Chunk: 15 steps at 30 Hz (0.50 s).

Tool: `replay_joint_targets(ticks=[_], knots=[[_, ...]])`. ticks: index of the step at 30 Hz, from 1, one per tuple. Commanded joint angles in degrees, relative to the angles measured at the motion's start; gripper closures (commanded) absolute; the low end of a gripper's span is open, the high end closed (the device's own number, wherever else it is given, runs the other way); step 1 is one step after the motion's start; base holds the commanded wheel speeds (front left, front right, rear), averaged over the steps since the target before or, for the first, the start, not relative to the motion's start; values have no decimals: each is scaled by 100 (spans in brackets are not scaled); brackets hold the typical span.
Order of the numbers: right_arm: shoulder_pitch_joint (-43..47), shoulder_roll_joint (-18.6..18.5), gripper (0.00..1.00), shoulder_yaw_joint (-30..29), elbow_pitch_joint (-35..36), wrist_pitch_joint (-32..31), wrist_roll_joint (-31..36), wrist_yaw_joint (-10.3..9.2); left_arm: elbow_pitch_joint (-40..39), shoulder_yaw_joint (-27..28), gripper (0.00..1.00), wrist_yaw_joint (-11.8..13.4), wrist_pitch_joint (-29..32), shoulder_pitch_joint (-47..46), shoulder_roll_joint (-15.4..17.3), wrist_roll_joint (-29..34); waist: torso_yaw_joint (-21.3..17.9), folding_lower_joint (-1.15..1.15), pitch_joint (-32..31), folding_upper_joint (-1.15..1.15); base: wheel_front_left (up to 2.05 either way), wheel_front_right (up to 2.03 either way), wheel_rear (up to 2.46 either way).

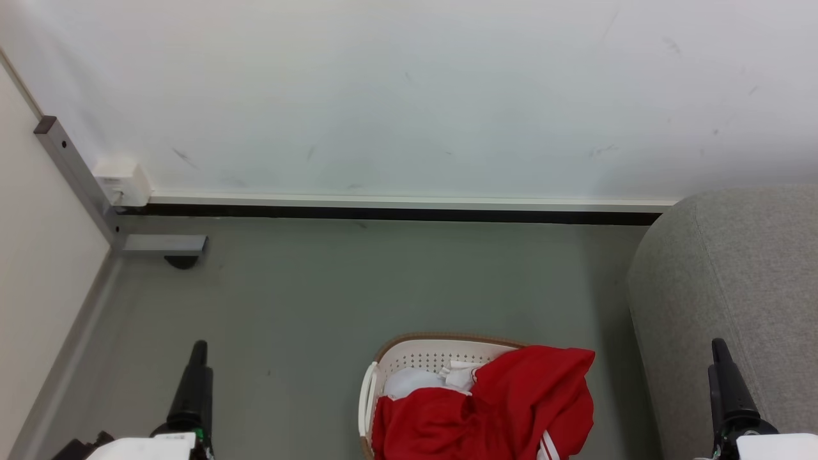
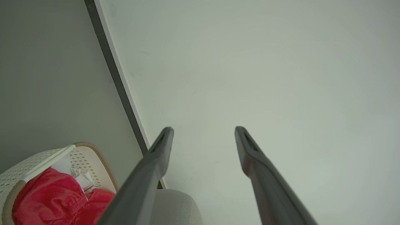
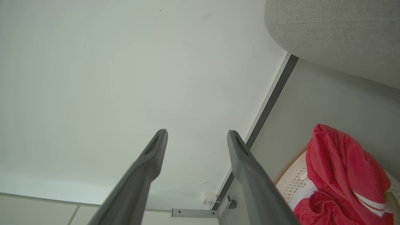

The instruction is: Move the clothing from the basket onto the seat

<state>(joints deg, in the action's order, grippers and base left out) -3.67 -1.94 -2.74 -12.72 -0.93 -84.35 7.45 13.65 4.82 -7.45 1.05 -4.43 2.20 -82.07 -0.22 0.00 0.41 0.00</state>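
The clothing [image 1: 486, 409] sits heaped in the basket [image 1: 434, 354], which stands on the grey floor [image 1: 319, 300] near the seat [image 1: 735, 268], to its left. One red piece spills over the basket's right rim on the seat's side, with white stripes showing at its lower edge. There's some white cloth [image 1: 409, 383] tucked in under the red stuff too. The left gripper [image 2: 203, 128] has its fingers spread wide with nothing between them, just the white wall [image 2: 281, 78] behind. The right gripper [image 3: 197, 132] is the same deal: wide apart, empty, low in front of the seat in the head view.
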Motion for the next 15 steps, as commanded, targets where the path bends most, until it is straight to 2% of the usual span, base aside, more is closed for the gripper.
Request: replay_joint_targets(ticks=[1,15], knots=[[-137,-58,0,19,133,48,159,2,-127,-1,0,-6,-63,-166,36,184,-1,0,0,0,0,0,0],[-151,-90,0,183,325,363,1978,3,-300,-106,0,18,-377,-169,46,2086,-10,0,21,0,0,0,0]])
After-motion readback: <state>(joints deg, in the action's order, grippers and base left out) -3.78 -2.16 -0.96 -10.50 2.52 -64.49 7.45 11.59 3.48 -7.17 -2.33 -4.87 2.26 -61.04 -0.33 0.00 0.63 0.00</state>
